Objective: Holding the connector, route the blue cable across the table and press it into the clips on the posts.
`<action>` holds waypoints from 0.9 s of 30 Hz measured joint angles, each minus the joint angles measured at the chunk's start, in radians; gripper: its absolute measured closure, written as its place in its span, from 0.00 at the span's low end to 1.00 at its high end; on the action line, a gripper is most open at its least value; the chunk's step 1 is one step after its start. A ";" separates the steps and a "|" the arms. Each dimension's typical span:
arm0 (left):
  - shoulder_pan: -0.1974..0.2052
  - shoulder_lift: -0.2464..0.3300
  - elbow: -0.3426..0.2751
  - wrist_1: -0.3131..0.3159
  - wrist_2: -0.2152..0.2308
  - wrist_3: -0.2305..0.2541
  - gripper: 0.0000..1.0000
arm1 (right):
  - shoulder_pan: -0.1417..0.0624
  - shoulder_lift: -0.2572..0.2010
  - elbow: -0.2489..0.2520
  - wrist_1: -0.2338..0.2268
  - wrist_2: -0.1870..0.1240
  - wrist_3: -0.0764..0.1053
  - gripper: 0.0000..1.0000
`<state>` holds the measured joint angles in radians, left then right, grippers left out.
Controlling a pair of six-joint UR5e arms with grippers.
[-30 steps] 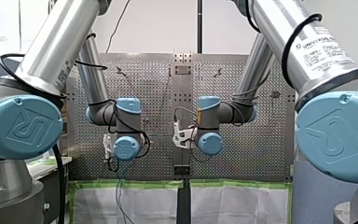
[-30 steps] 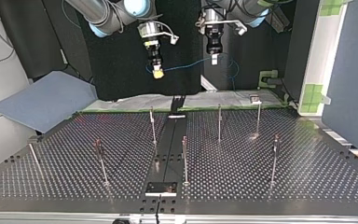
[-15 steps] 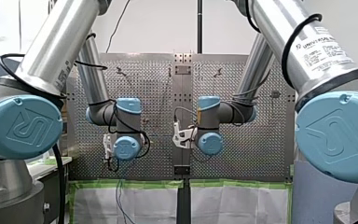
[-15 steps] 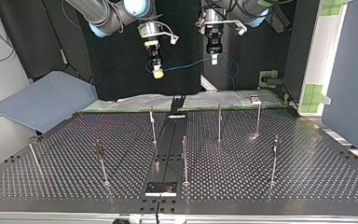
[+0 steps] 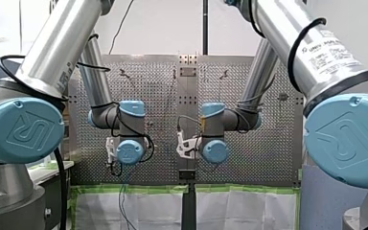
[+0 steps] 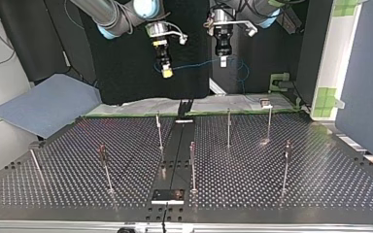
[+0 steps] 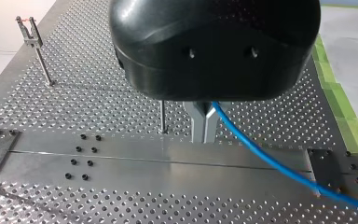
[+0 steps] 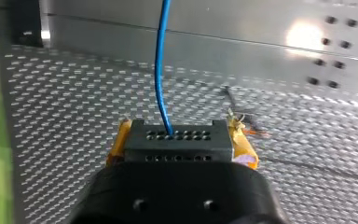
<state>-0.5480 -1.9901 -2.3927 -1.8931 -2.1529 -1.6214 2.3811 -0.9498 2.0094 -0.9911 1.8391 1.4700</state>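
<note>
My right gripper [image 6: 167,73] has shifted nearer my left gripper [image 6: 223,61].
It clamps the connector [image 8: 176,140]; the left one pinches the blue cable [image 7: 261,156].

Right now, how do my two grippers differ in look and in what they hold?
My left gripper has bare metal fingers; my right gripper has yellow pads. The left pinches the thin blue cable; the right clamps the black perforated connector at the cable's end. Both are shut above the perforated metal table.

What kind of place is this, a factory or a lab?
Probably a robotics lab test cell: my left arm and my right arm reach over a perforated metal table set with thin clip posts, handling a blue cable.
</note>
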 joint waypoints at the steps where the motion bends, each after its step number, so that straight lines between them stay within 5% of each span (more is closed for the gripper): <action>1: 0.000 0.000 0.000 0.000 0.000 0.000 1.00 | 0.000 0.010 0.000 0.006 0.000 0.000 1.00; 13: 0.000 0.000 0.000 0.000 0.000 0.000 1.00 | 0.000 0.107 0.000 0.015 0.000 0.000 1.00; 27: 0.043 0.082 -0.053 -0.084 0.003 0.046 1.00 | 0.000 0.114 0.000 0.015 0.000 0.000 1.00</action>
<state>-0.5046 -1.9085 -2.4459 -1.9771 -2.1498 -1.5752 2.3815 -0.8356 2.0090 -0.9758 1.8394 1.4699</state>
